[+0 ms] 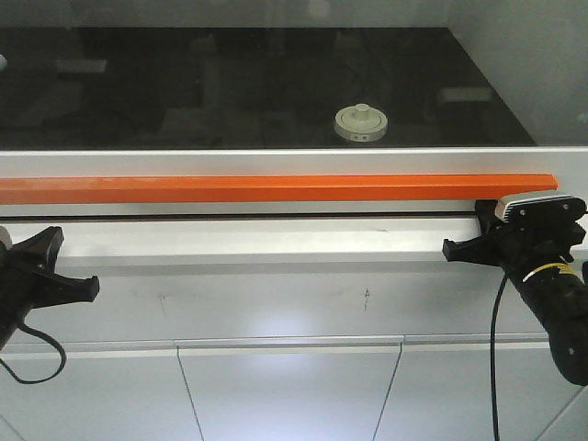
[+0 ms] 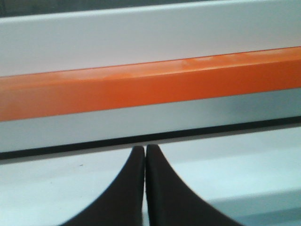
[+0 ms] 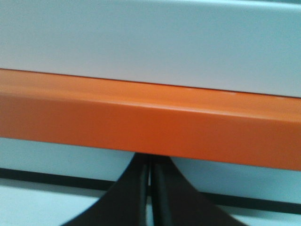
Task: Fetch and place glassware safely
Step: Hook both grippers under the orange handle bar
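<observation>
The glassware, a small squat clear jar with a cream-white knobbed lid (image 1: 361,122), stands on the black countertop (image 1: 184,92), right of centre near its front edge. My left gripper (image 1: 55,237) hangs low at the left, below the counter front. In the left wrist view the left gripper (image 2: 144,148) is shut on nothing, its tips just under a dark seam. My right gripper (image 1: 481,213) sits low at the right, under the end of the orange bar. The right gripper (image 3: 149,162) is also shut and empty, its tips at the bar's lower edge. Both are far from the jar.
An orange bar (image 1: 276,188) runs across the white counter front, between the grippers and the countertop. A white ledge (image 1: 257,243) lies below it, with white cabinet doors (image 1: 285,390) underneath. A pale wall (image 1: 542,55) borders the counter at the right.
</observation>
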Motion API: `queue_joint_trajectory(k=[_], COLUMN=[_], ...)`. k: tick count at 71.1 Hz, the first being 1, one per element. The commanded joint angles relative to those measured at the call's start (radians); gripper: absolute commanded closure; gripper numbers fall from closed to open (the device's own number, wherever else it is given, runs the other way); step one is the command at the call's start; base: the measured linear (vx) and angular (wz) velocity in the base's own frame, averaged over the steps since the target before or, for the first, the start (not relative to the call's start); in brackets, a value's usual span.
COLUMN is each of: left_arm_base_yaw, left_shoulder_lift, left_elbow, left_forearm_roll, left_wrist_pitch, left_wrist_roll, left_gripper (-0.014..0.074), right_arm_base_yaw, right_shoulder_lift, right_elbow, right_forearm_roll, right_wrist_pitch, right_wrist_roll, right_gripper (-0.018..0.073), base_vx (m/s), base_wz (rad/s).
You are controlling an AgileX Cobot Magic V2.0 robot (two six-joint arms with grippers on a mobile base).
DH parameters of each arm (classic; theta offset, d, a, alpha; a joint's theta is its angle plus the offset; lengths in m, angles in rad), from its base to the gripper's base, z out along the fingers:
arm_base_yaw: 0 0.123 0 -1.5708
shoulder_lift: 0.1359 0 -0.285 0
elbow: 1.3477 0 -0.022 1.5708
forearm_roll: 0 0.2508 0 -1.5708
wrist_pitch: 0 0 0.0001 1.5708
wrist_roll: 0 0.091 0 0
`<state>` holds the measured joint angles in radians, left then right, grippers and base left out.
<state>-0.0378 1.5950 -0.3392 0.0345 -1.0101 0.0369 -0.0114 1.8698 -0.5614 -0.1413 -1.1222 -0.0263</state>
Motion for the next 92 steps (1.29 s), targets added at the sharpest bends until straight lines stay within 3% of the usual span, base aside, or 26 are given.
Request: queue_joint_trajectory(k=[1,10,30,74,92], left_arm_base_yaw=[0.003,0.003,0.003,0.003,0.003], left_shoulder_lift=[0.018,0.056,0.104,0.116,0.116], left_elbow=[-0.022,-0.022,-0.029,-0.175,-0.175], left_forearm_roll=[-0.045,-0.073,-0.073,-0.074,-0.092], left_wrist_pitch=[-0.143,-0.218,-0.245,-0.125,-0.156], left_wrist_roll=[-0.002,-0.002,-0.002,0.005,0.005], left_gripper=[0.0603,0.0603,0.0603,0.0603,0.0603], right_arm_base_yaw=[-0.004,-0.004,-0.004,-0.004,-0.004], right_shoulder_lift=[-0.036,-0.036,-0.036,-0.036,-0.036], right_elbow=[-0.037,-0.037,-0.037,-0.037,-0.037], right_forearm_roll=[0.001,0.001,0.001,0.001,0.001], right_wrist_pitch=[-0.095,-0.095,-0.095,-0.095,-0.094], right_wrist_roll=[-0.01,-0.009,-0.009,-0.009,-0.006], right_gripper=[0.0563,0.0563,0.0563,0.0563,0.0563], base_vx=[0.0,0.0,0.0,0.0,0.0], base_wz=[0.0,0.0,0.0,0.0,0.0])
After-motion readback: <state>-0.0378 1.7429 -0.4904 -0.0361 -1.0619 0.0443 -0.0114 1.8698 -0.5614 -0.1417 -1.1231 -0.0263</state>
